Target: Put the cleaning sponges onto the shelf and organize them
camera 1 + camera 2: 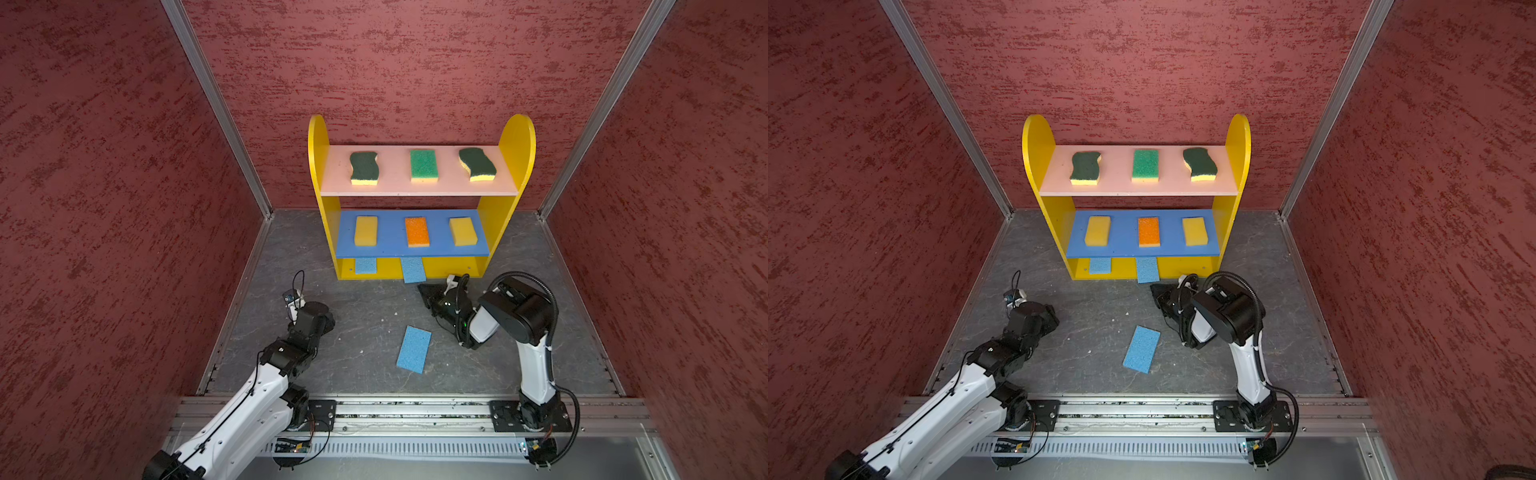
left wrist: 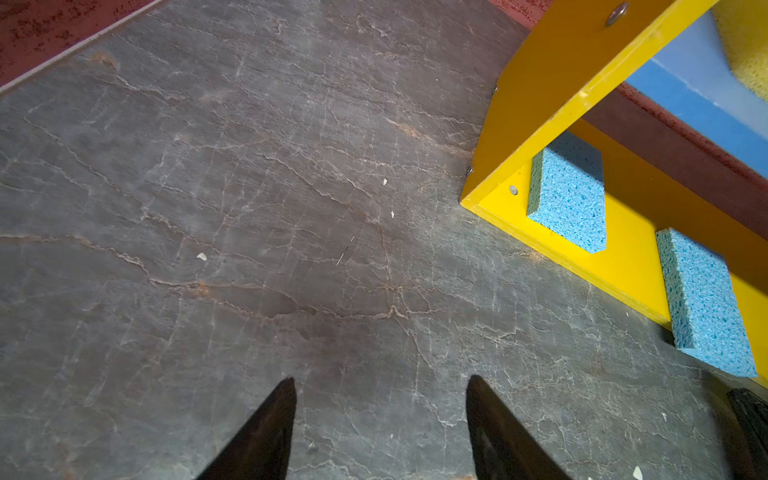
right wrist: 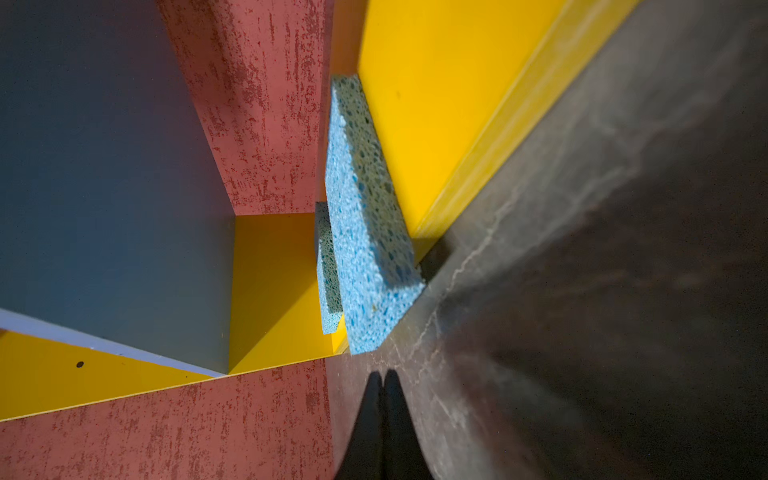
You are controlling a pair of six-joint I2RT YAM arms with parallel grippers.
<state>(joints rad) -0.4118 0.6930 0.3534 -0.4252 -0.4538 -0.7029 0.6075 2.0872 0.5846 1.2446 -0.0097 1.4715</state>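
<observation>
Blue sponge [image 1: 414, 349], the 1 loose on the tabletop [image 1: 365, 307], lies flat in front of the shut, empty right gripper [image 3: 383, 374] and beside the half-open, empty left gripper [image 2: 381, 379], probably light and squashy, best pinched across its long edges.

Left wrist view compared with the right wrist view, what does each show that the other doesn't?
Only the left wrist view: the left gripper, open, and a corner of a yellow sponge on the blue middle board. Only the right wrist view: that board's underside. Both: the right gripper's tips, pressed shut, the grey floor, one blue sponge fully on the yellow bottom board, and another blue sponge overhanging its front edge.
</observation>
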